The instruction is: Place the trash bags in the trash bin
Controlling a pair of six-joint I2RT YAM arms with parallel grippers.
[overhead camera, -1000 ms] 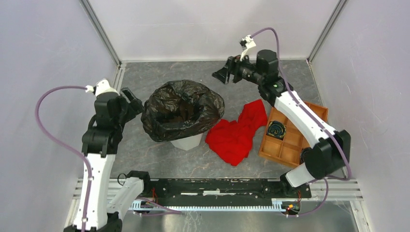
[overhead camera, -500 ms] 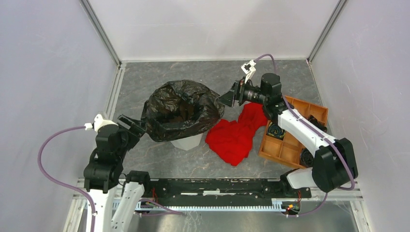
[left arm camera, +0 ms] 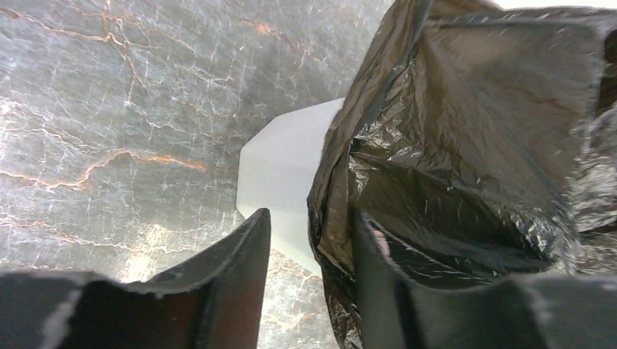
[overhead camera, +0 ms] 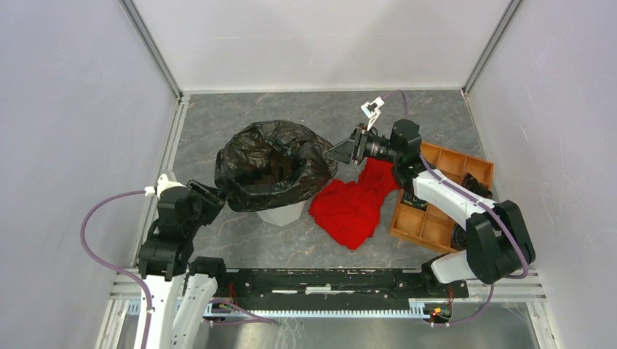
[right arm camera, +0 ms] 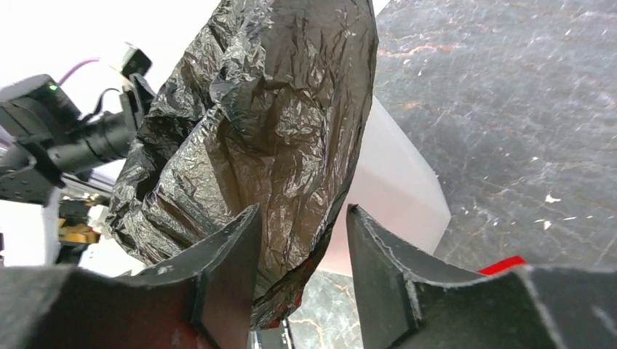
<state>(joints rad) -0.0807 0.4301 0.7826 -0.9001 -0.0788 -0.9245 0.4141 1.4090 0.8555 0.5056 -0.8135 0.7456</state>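
The trash bin (overhead camera: 284, 213) stands on the grey marbled worktop (overhead camera: 218, 123), a little toward 9 o'clock from its middle. The black trash bag (overhead camera: 273, 163) is draped over the bin's top with its mouth open upward. Its wrinkled plastic puffs out past the rim all round, so only the bin's white lower wall shows, at 6 o'clock.

The left tool (overhead camera: 212, 195) sits low at the bag's 8 o'clock, its tips right at the hanging plastic. In the left wrist view its two fingers (left arm camera: 244, 276) stand apart, with a fold of the bag's skirt and the white bin wall just beyond the gap. Nothing is pinched between them.

The right tool (overhead camera: 335, 153) points in from the bag's 3 o'clock, its tips at the bag's outer edge. Whether they touch it cannot be told. In the right wrist view its fingers (right arm camera: 371, 269) are also spread, the glossy bag hanging straight ahead of the gap.

A red cloth (overhead camera: 356, 200) lies crumpled at the bin's 4 o'clock, just beside it. An orange compartment tray (overhead camera: 436, 218) lies at the cloth's 3 o'clock.
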